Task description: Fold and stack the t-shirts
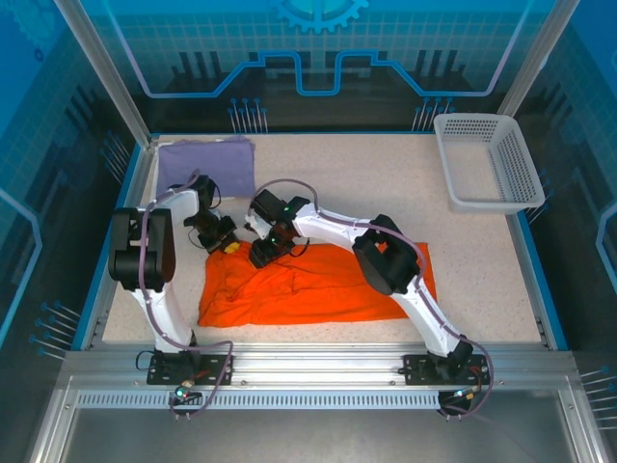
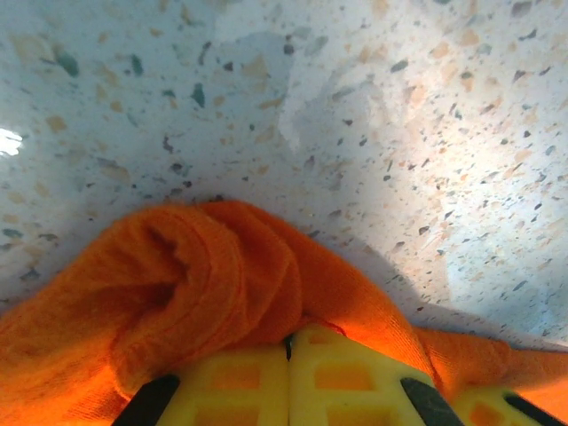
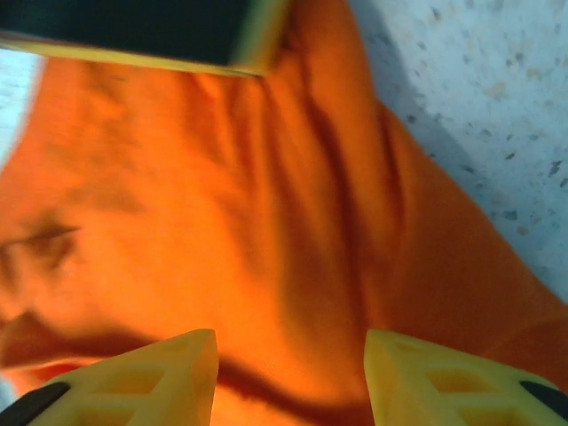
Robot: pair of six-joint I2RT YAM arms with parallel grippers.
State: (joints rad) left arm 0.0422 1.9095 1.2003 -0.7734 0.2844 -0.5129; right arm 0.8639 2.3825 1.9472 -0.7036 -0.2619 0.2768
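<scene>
An orange t-shirt (image 1: 318, 285) is spread across the near middle of the table (image 1: 386, 183). A lavender t-shirt (image 1: 207, 159) lies folded at the far left corner. The left jaws are closed on the orange cloth's bunched far-left edge. The right jaws stand apart just above it, nothing pinched. The fabric is judged soft, light and limp, best taken at corners or hems.

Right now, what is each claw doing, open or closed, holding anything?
Left gripper: closed, pinching the orange t-shirt.
Right gripper: open over the orange t-shirt, holding nothing.
</scene>
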